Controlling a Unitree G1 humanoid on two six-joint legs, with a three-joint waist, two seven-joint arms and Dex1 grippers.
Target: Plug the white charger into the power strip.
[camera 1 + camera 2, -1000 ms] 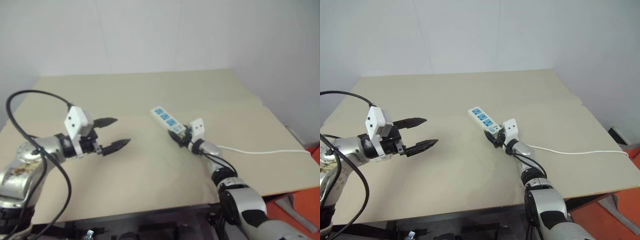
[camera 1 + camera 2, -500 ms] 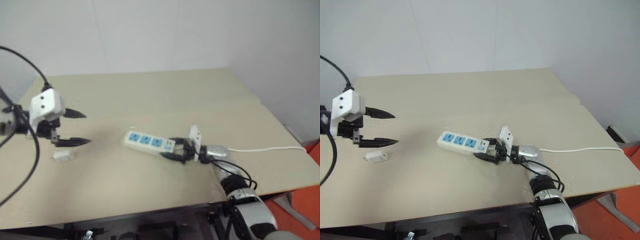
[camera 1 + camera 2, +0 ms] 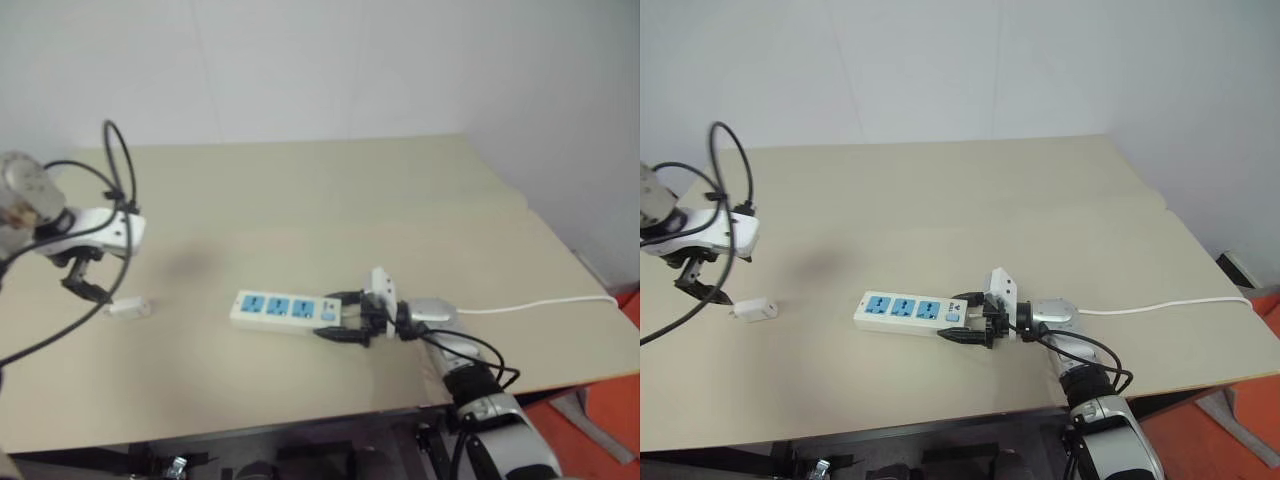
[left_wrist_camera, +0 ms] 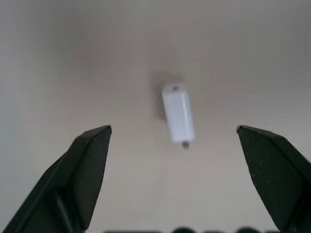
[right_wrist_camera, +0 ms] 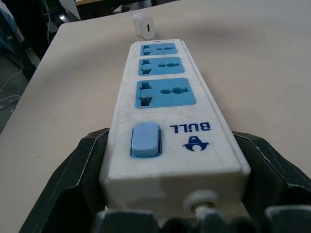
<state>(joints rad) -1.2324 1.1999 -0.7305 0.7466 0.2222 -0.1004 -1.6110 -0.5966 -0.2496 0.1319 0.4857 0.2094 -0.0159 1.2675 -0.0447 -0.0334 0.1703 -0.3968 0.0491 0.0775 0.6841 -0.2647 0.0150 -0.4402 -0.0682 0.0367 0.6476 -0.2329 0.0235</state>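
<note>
Your right gripper (image 5: 172, 194) is clamped on the cord end of the strip (image 3: 283, 310), one black finger (image 5: 73, 179) against each long side, right by the switch (image 5: 145, 140). The strip is held level a little above the table (image 3: 330, 200) and runs straight out from that gripper toward your left, its three blue sockets (image 5: 165, 92) facing up in a row beyond the switch. The cord (image 3: 540, 300) leaves the held end and trails off behind the right wrist toward the table's right edge.

Your left gripper (image 4: 175, 145) points down at the table with its fingers (image 4: 87, 165) spread wide and nothing between them. The charger (image 4: 178, 115) lies on the table directly below it, in line with the gap between the fingertips and clear of both (its prong end points back toward the wrist). From the head, you see the charger (image 3: 128, 308) just beside the left fingertips, well apart from the strip's free end. In the right wrist view the charger (image 5: 144, 25) sits past the far end of the strip.
</note>
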